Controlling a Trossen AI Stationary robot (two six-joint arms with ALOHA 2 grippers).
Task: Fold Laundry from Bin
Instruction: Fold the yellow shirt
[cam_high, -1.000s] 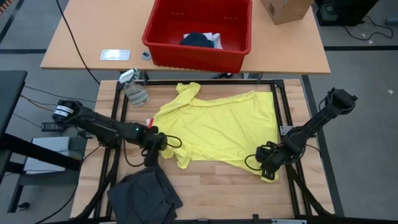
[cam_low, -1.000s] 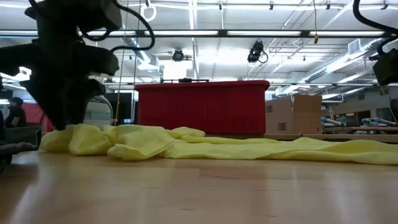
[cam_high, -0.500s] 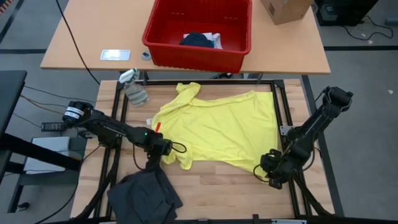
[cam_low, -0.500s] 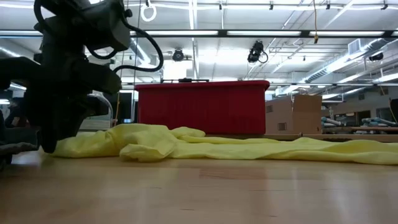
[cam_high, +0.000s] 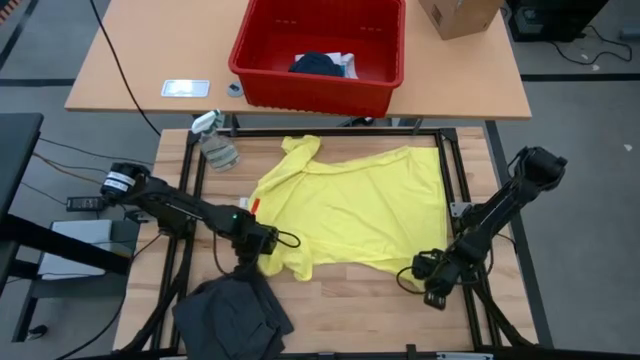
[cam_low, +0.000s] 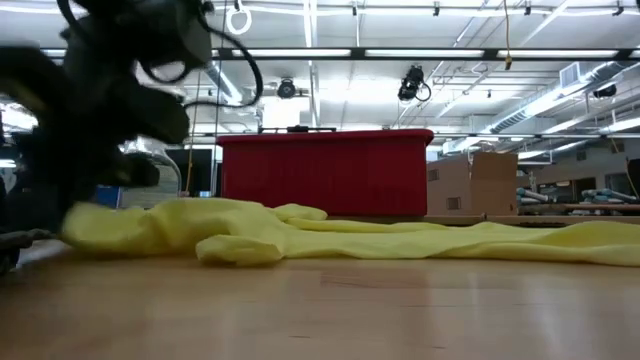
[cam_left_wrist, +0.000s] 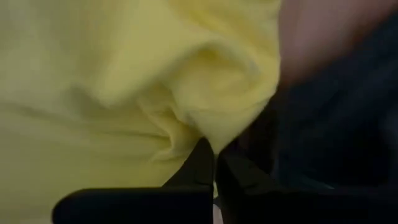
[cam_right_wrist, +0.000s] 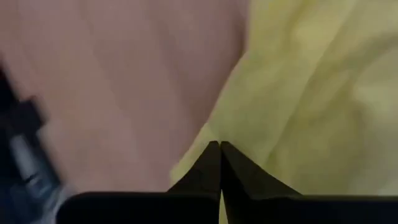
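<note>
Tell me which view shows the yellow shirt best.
The high view: the whole yellow shirt lies spread on the wooden table, outline complete. The low view shows only a flattened rumpled strip edge-on. The left wrist view and right wrist view show close folds at each tool.

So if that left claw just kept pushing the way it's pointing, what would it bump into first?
The yellow shirt. The left gripper has its jaws shut on a fold of it, so more yellow cloth lies directly ahead. Beside that is the dark grey garment, though depth is hard to judge.
</note>
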